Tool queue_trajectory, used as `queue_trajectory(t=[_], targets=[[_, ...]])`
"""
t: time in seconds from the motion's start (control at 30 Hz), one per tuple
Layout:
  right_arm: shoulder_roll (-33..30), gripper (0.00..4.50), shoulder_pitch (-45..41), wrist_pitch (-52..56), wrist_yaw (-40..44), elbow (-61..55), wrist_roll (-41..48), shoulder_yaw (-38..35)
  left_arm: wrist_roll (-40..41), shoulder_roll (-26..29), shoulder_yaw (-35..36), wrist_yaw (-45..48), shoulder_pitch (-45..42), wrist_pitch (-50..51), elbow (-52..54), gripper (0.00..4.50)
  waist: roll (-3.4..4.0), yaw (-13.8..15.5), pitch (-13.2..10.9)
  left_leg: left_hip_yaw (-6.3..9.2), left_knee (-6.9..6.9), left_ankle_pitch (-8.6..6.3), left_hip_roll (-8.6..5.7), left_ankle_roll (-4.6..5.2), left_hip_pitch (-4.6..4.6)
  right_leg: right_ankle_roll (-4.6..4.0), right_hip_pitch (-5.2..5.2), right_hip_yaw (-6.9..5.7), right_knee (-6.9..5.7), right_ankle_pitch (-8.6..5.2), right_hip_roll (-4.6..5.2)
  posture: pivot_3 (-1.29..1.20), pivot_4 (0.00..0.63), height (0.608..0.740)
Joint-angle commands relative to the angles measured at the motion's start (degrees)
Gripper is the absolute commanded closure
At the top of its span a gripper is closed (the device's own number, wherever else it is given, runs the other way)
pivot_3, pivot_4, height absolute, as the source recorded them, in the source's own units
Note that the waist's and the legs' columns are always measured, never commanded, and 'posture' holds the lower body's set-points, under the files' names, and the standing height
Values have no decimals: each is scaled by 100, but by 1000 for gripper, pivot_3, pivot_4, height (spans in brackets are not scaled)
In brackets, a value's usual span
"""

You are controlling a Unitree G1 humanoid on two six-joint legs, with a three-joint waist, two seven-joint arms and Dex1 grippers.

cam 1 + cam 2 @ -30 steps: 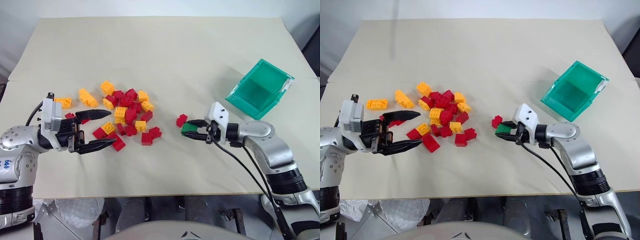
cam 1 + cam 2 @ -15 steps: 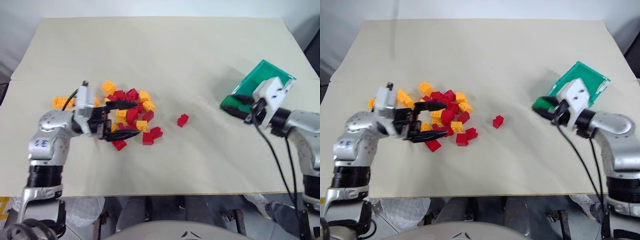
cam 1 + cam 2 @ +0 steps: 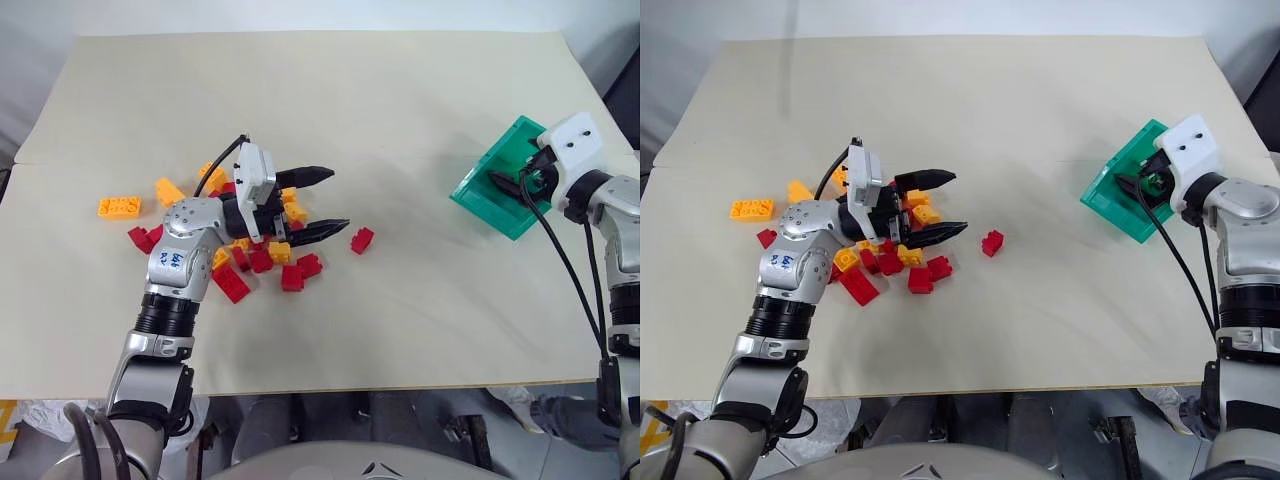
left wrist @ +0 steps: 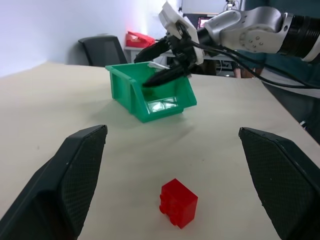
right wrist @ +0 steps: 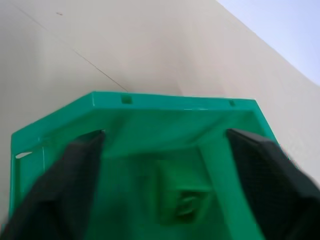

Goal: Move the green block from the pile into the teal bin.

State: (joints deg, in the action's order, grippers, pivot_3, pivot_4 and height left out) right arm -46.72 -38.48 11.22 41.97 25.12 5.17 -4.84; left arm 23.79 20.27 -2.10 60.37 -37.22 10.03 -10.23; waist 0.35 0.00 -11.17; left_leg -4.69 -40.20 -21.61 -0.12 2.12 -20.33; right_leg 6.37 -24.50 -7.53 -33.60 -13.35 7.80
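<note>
The teal bin (image 3: 492,190) holds what looks like the green block (image 5: 182,200), small, blurred and squarish, below the right gripper (image 4: 159,64) with fingers spread, while the left gripper (image 3: 318,203) gapes empty over the pile (image 3: 250,240).

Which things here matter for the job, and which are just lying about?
Job: green block inside the teal bin; open right pincer over it; the pile.
Lying about: lone red brick; orange brick; open left pincer.

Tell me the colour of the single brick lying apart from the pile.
Red; the lone brick shows best in the left wrist view.
</note>
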Motion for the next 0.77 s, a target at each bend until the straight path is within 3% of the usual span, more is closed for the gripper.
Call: queue_trajectory(t=[0.03, 0.17, 0.27, 0.37, 0.47, 0.57, 0.77], targets=[[-41, 29, 2, -62, 251, -382, 163, -98, 183, 176, 252, 159, 104, -87, 146, 0, 0, -3, 0, 0, 0, 0, -1, 0, 0, 0, 0, 1, -1, 0, 1, 0, 150, 740], [-6, 29, 437, 175, 918, -1338, 826, -258, 301, 506, 697, -53, 421, 22, 451, 0, 0, -3, 0, 19, -1, 0, 1, 0, 1, 0, 0, 1, -1, 0, 1, 0, 150, 740], [-90, 29, 1131, 568, 1734, -2321, 1682, -382, 490, 1218, 1321, 37, 1059, 229, 797, 0, 0, -17, 0, 53, 1, -2, 6, -4, 2, 0, -1, -1, 1, 0, -3, 0, 150, 740], [-212, 29, 1534, 671, 2244, -2664, 1988, -368, 774, 1796, 1744, 454, 1698, 321, 968, 0, 2, -13, -1, 49, 1, -7, 15, -11, 3, -2, -3, 0, 5, -1, -13, 0, 150, 740], [-267, 29, 1774, 429, 2620, -2707, 1969, -291, 850, 2182, 2082, 610, 2211, 354, 1044, 0, 3, 23, -2, 51, -9, -8, 5, -3, 3, -4, 4, 4, 4, 5, -2, 0, 150, 740], [36, 29, 2058, -252, 3017, -2169, 1933, -253, 954, 2678, 2927, 924, 3185, 397, 691, 0, -4, 1, 2, 57, -11, -9, 2, -1, 6, -7, 7, 4, 3, 9, 5, 0, 150, 740], [213, 29, 1949, -671, 2972, -1524, 1762, -239, 1070, 2711, 3470, 950, 3766, 132, 592, 0, 8, 5, -5, 54, -7, -13, 2, -4, 8, -13, 2, -1, -2, 6, 13, 0, 150, 740]])
